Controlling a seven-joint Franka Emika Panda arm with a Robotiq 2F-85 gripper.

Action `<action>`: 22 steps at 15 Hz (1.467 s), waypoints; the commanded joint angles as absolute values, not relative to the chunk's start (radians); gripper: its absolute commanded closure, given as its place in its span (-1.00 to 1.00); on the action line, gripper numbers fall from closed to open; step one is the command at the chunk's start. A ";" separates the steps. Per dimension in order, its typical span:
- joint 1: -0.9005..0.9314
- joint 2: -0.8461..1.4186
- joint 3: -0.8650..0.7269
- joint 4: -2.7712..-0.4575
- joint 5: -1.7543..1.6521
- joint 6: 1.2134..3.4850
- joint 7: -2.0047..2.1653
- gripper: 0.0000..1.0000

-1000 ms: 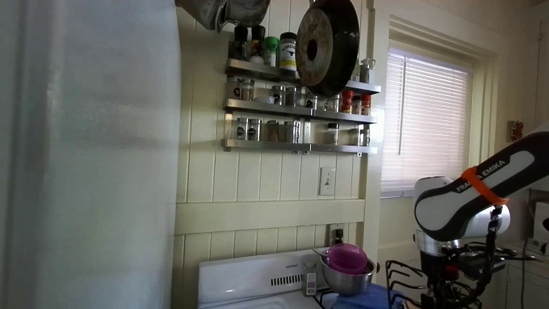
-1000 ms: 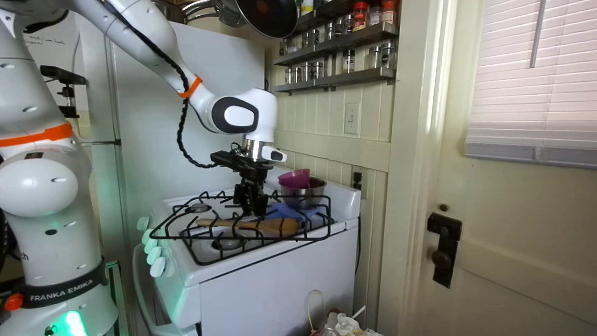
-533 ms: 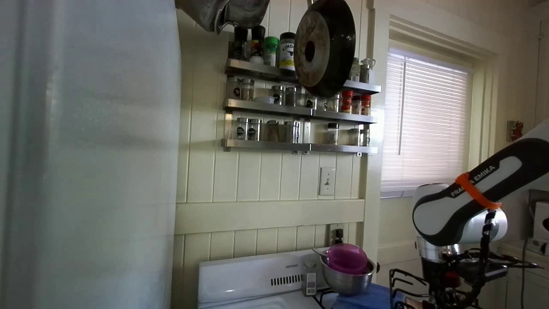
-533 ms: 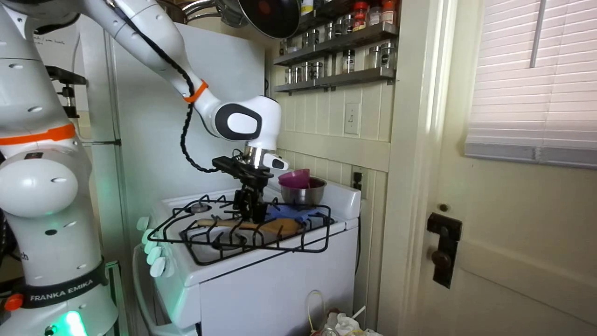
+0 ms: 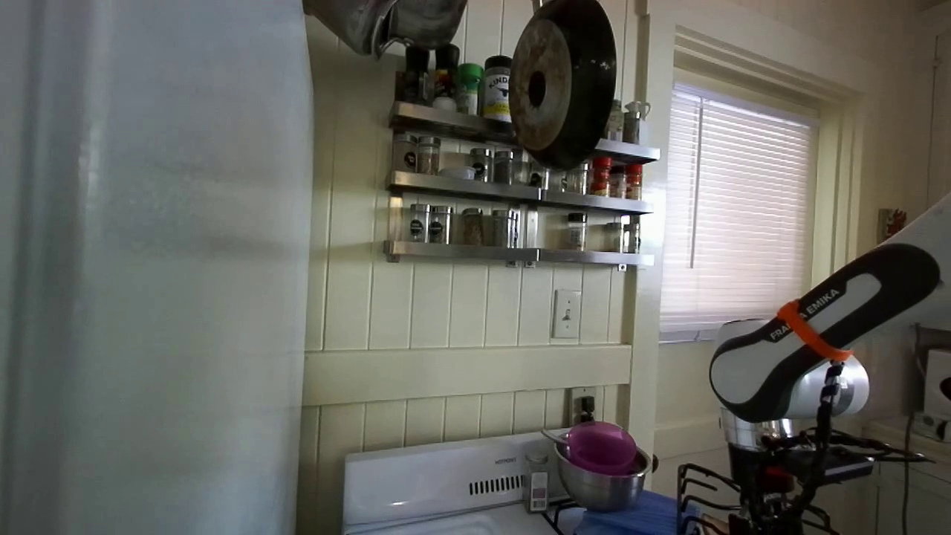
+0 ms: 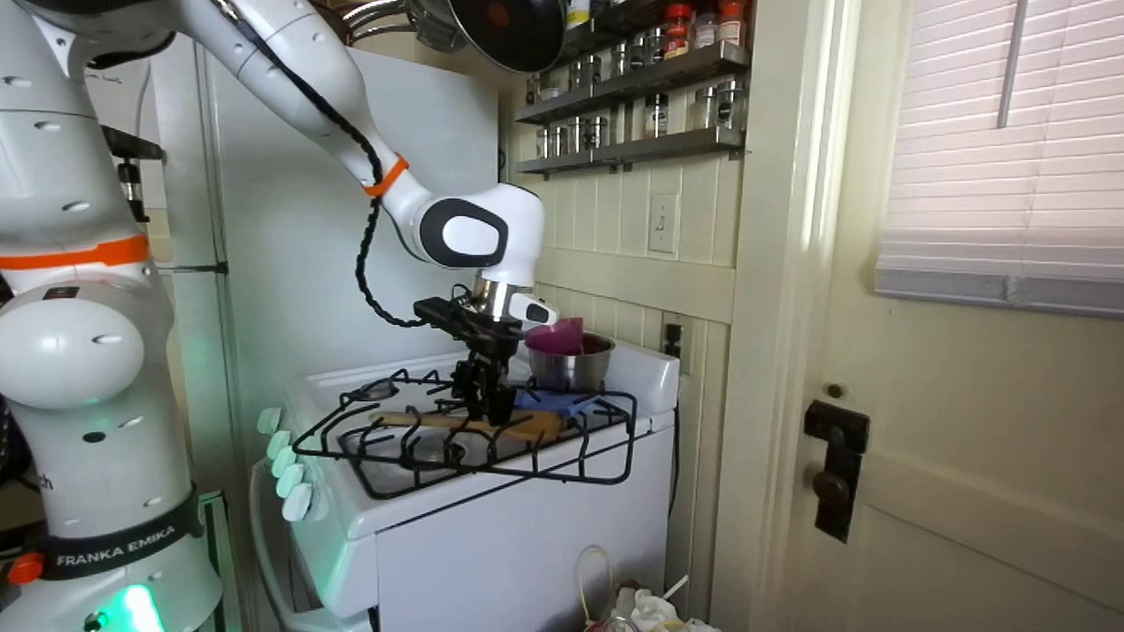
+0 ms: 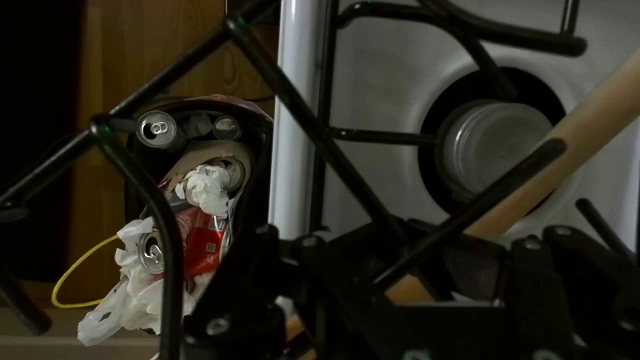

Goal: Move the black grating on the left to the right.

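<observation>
white, smooth-sided refrigerator (image 5: 156, 260): tall, plain; in both exterior views.

white stove with rounded knobs (image 6: 518, 544): beside the refrigerator, its top holding several of the entries below.

white jointed robot arm with orange bands (image 6: 479, 235): reaching over the stove, wrist turned downward.

three-tier steel wall shelf (image 5: 464, 251): fitted above the stove; stocked with lidded spice jars (image 5: 440, 225).

black refuse bin (image 7: 261, 170): just beside the stove; contents include silver metal drink cans (image 7: 157, 129) and crumpled white paper (image 7: 205, 192).

black metal grating of thin crossing bars (image 7: 300, 110): held raised over the stove, projecting past its side edge; in the wrist view the bars cross above stove and bin alike.

second black metal grate (image 7: 380, 136): lying on the stove, beneath the raised grating.

round black pan (image 5: 562, 85): hanging in front of the wall shelf, brown-stained base facing out.

black mechanical gripper (image 6: 499, 414): pointing down, claw closed on the grating; fingertips hard to make out in the wrist view.

round steel bowl (image 6: 571, 373): at the back of the stove.

long light-brown wooden utensil (image 7: 597, 125): lying under the grating, across a round metal burner (image 7: 500, 135).

blue cloth (image 5: 631, 516): just beside the steel bowl.

purple round pot (image 6: 558, 338): tilted, nested inside the steel bowl.
</observation>
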State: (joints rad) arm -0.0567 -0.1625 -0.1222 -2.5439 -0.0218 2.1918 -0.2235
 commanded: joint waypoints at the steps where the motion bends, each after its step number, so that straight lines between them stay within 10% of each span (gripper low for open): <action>1: -0.057 -0.118 -0.114 -2.472 0.005 2.173 -0.230 1.00; 22: -0.023 -0.087 -0.015 -2.449 -0.093 2.134 -0.058 1.00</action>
